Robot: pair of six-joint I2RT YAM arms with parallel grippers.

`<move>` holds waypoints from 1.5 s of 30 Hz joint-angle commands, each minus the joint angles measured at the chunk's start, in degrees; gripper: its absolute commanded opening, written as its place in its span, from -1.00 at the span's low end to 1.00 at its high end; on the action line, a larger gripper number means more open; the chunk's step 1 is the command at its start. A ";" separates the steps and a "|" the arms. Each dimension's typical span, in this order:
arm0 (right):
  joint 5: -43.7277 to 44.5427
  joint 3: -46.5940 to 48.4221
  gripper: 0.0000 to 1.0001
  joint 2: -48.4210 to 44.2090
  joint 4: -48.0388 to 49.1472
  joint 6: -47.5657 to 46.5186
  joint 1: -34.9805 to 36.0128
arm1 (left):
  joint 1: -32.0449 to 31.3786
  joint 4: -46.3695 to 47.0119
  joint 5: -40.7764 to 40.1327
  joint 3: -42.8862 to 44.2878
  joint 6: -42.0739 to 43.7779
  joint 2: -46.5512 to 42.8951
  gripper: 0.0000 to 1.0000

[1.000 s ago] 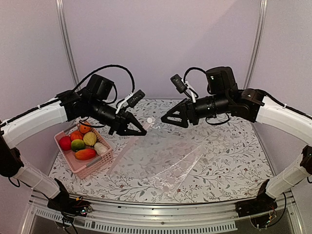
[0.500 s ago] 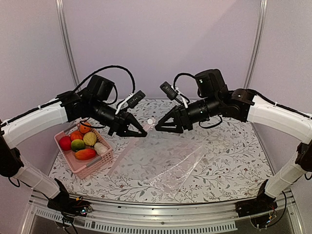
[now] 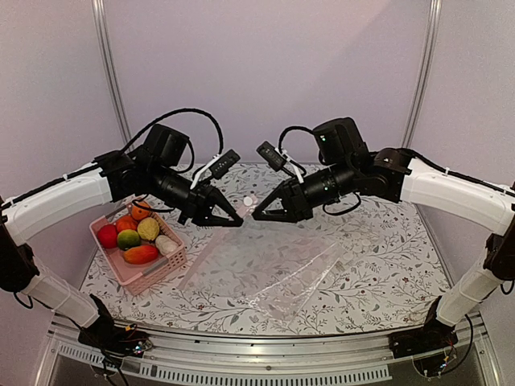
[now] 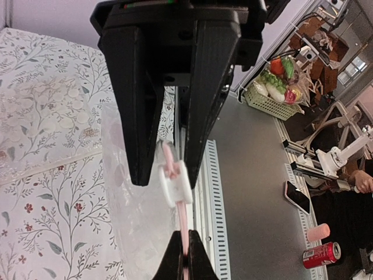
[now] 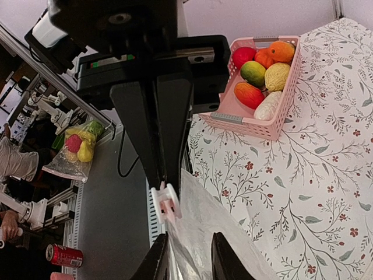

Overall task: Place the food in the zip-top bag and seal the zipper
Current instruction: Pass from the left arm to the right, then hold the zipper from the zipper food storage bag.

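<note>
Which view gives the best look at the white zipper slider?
Left wrist: the white slider sits large and sharp mid-frame on the pink zipper strip. Right wrist shows it smaller, at the bag edge. Top external gives at most a tiny white speck.

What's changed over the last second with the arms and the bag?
The right gripper, now closing, has shifted slightly left and down toward the left gripper. Nothing was newly grasped or released. The left gripper stays shut on the zipper, the zip-top bag lies where it was, and the food remains in the pink basket.
</note>
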 commanded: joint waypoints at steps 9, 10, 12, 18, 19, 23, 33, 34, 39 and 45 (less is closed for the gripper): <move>-1.40 1.26 -0.56 0.18 2.74 1.59 0.45 | -0.87 0.76 -0.02 -0.71 -0.03 -0.30 -1.00; -1.42 1.26 -0.58 0.24 2.79 1.56 0.46 | -0.87 0.74 -0.06 -0.71 0.00 -0.24 -1.00; -1.45 1.17 -0.68 0.26 2.98 1.73 0.53 | -0.87 0.74 -0.09 -0.71 -0.09 -0.27 -1.00; -0.80 0.93 -1.00 0.26 3.68 2.21 0.64 | -0.87 0.78 -0.54 -0.64 -0.16 -0.08 -1.00; -0.73 0.91 -1.00 0.22 3.61 2.22 0.65 | -0.83 0.75 -0.90 -0.58 -0.17 -0.09 -1.00; -0.52 0.56 -1.00 0.11 3.59 2.18 0.66 | -0.87 1.71 -3.49 -0.22 -1.45 -0.54 -0.10; 0.35 -0.19 -1.00 -0.69 2.52 1.43 0.64 | -0.87 10.08 -11.38 1.37 -7.29 -2.84 0.57; 0.47 -0.42 -1.00 -0.84 2.48 1.32 0.64 | -0.87 10.60 -11.58 1.54 -7.51 -2.90 0.52; 1.22 -1.26 -1.00 -1.67 2.49 1.20 0.66 | -0.92 11.90 -9.25 2.11 -8.27 -2.27 0.26; 1.58 -1.47 -1.00 -2.02 2.39 1.12 0.66 | -1.55 11.90 -7.09 1.93 -8.52 -0.82 0.13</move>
